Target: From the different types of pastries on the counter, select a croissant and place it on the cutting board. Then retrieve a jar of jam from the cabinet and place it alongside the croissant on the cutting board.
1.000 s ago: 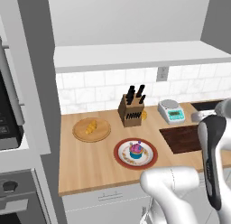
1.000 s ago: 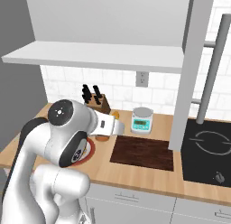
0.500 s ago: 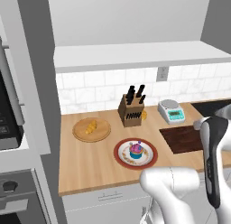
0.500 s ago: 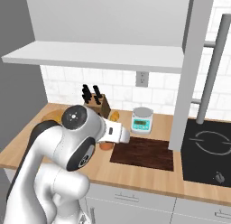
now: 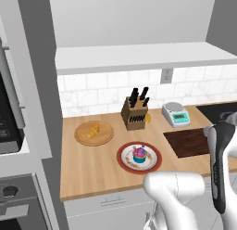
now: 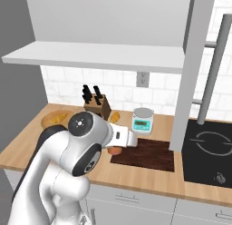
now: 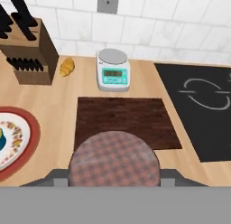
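My gripper (image 7: 114, 175) is shut on the jar of jam (image 7: 114, 159), whose checked brown lid covers the fingertips. In the right base view the orange jar (image 6: 115, 150) peeks out under the hand at the left near corner of the cutting board (image 6: 147, 154). The dark brown cutting board (image 7: 124, 120) lies bare just beyond the jar. A golden croissant (image 7: 67, 67) rests on the counter (image 5: 90, 166) beside the knife block (image 7: 28, 50). From the left base view I see the croissant (image 5: 147, 118) and the board (image 5: 187, 142). The cabinet shelf (image 5: 139, 56) hangs above.
A red-rimmed plate with the frosted cupcake (image 5: 140, 153) sits left of the board. A kitchen scale (image 7: 113, 69) stands behind the board. A round pale board (image 5: 94, 132) carries a golden piece. The black hob (image 7: 203, 105) is at the right.
The arm has swung to the right with the jar, carrying the hand from right of the plate to the left near corner of the cutting board.
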